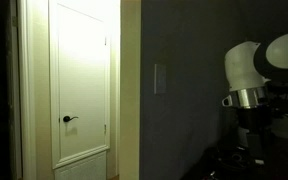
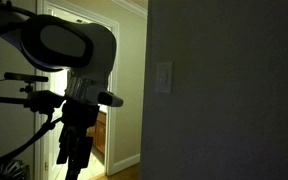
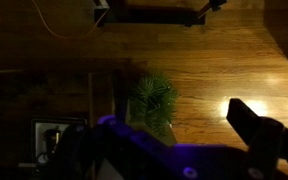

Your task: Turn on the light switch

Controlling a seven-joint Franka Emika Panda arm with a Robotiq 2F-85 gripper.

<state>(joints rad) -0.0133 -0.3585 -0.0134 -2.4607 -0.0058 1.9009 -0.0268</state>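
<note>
A dim room is shown, lit only through a bright doorway. In both exterior views the switch (image 1: 160,78) (image 2: 164,76) is seen as a small pale upright plate on a dark wall (image 1: 199,50), just beside the wall's vertical corner edge and at about the height of the arm's upper joints. Bare wall is seen all around the plate.

In an exterior view a white panelled door (image 1: 84,80) is shown beyond that corner, with a black lever handle (image 1: 69,119) lower than the switch and well apart from it. The arm (image 1: 252,65) is seen at the far edge of this view, well apart from the switch, with open room between them. In an exterior view the arm (image 2: 74,50) fills the near side, dark against the lit doorway (image 2: 124,100), and nothing is touched by it.

In the wrist view a wooden floor (image 3: 204,70) and a small green plant (image 3: 152,100) are looked down on. The fingers (image 3: 256,125) are seen only as dark shapes against a purple glow; they stand wide open.
</note>
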